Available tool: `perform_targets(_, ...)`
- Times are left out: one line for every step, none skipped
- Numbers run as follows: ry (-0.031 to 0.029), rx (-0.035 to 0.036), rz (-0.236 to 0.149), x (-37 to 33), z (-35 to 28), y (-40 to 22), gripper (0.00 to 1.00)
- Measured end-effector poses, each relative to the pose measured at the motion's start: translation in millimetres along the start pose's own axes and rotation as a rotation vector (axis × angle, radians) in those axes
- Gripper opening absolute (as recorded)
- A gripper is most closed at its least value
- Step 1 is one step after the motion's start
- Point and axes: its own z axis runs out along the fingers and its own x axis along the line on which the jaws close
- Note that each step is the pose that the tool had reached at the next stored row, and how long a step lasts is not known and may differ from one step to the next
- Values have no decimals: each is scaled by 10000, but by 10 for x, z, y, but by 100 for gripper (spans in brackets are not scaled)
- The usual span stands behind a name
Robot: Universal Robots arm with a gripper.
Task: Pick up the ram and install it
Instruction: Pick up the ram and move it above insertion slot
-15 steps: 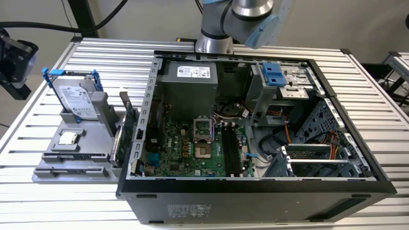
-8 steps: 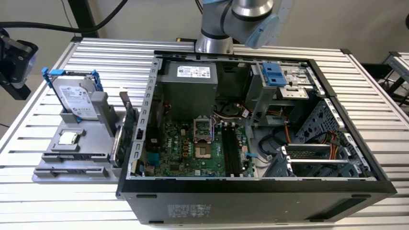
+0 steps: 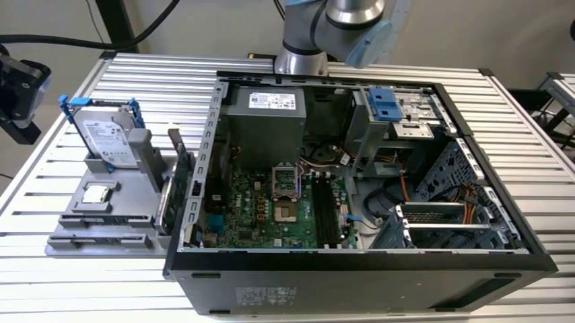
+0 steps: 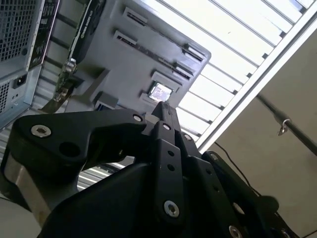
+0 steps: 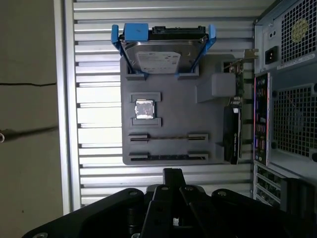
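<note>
The ram (image 5: 168,138) is a thin stick seen edge-on, standing in a slot of the grey holder tray (image 5: 171,94) beside a square silver chip (image 5: 144,109). In the second wrist view the ram (image 4: 151,52) is a thin dark line across the same tray. My gripper (image 5: 172,174) is black and shut, with nothing between its fingers. It hangs off the tray's edge, well apart from the ram, with its tip (image 4: 166,110) pointing straight down. The black memory slots (image 3: 325,212) lie on the green motherboard inside the open computer case (image 3: 359,259).
The tray (image 3: 99,245) sits at the exterior view's left of the case, holding a silver hard drive in a blue frame (image 3: 104,138) and an upright expansion card (image 3: 180,182). A black unit with a cable (image 3: 16,87) hangs at that view's left edge. The slatted table (image 3: 36,282) surrounds everything.
</note>
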Motion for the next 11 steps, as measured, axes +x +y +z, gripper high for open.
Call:
perform_targets(1,0,-10,0,-1,-5,0)
perform_targets(2,0,-21,0,-1,-8,0)
perform_targets(3,0,-39,-1,-1,-9,0)
perform_targets(3,-1,-65,-2,-1,-10,0)
perform_targets(5,-1,-92,-4,-1,-10,0)
perform_targets(5,-2,-109,-3,-1,-11,0)
perform_targets(5,-2,-110,-3,0,-11,0)
perform_targets(8,-2,-111,-4,-1,-11,0)
perform_targets(11,-2,-111,-4,-1,-11,0)
perform_targets(12,-2,-111,-3,-1,-11,0)
perform_targets(12,-2,-110,-3,-1,-11,0)
